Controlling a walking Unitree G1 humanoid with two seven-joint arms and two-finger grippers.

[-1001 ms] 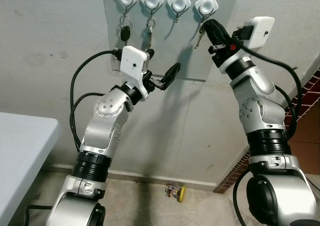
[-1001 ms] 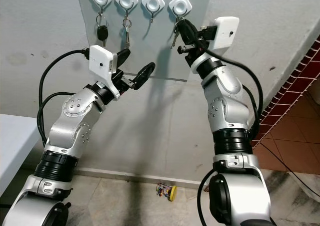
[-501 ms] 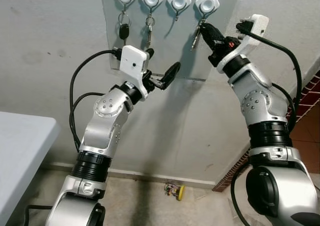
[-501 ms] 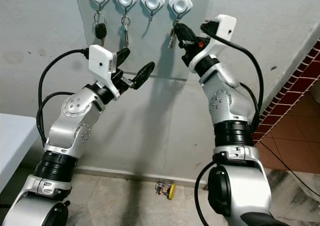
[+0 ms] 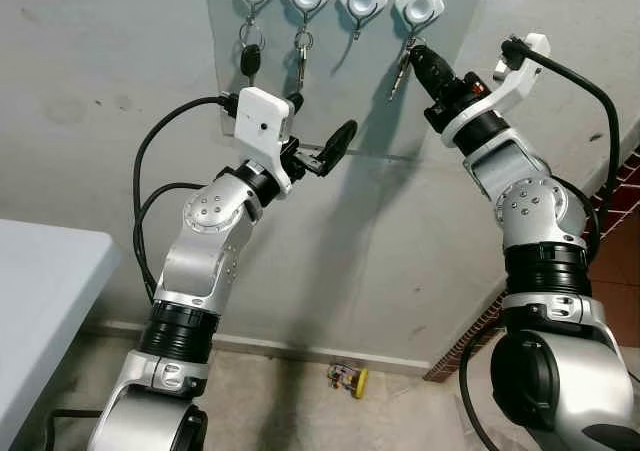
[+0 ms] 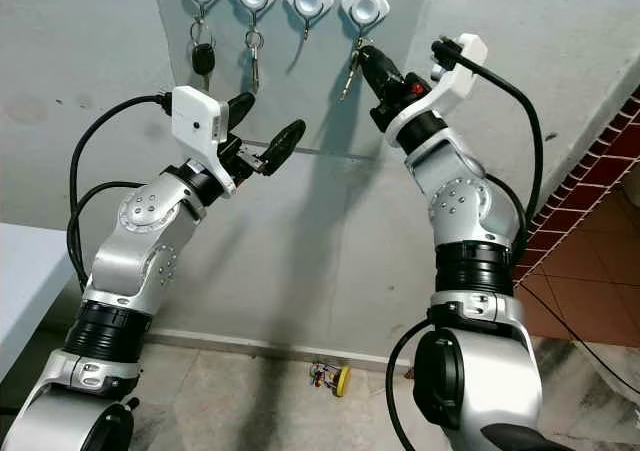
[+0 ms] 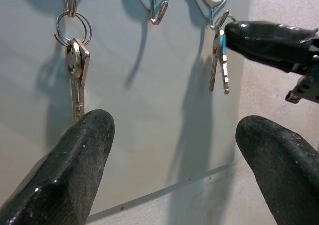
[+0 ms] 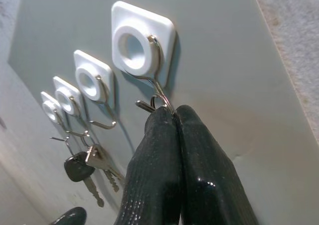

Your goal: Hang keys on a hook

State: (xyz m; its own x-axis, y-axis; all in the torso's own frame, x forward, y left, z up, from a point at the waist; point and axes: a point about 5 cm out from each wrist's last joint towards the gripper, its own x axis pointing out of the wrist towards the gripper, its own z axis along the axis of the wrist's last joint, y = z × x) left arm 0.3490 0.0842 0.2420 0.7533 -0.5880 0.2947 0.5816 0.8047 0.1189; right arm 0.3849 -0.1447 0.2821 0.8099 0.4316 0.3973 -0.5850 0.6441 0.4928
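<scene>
— Left eye view first: what is going on up at the wall?

— Four white hooks are sitting in a row on a grey panel (image 5: 440,91). The right end effector (image 5: 418,55) is reaching up to the rightmost hook (image 5: 419,9). Its two black fingers are pressing tight together, pinching the ring of the keys (image 7: 220,60).

— Where are the keys hanging?

— Their ring is sitting on the wire of that rightmost hook, and the keys are dangling down just beside the black fingertips (image 8: 167,120). In the right wrist view the fingertips are touching the ring right under the hook.

— And the other arm?

— The left end effector (image 5: 322,136) is hovering lower down in front of the panel, near its bottom edge. Its fingers are spread wide apart and are holding nothing.

— Is anything on the other hooks?

— A black car key (image 5: 249,59) is hanging on the first hook. A silver key (image 7: 77,75) is hanging on the second one. The third hook (image 5: 359,1) is bare.

— Anything else around?

— A pale surface (image 5: 40,301) is poking in on the robot's left. A small yellow thing (image 5: 349,378) is lying on the floor by the wall; I cannot tell what it is.
</scene>
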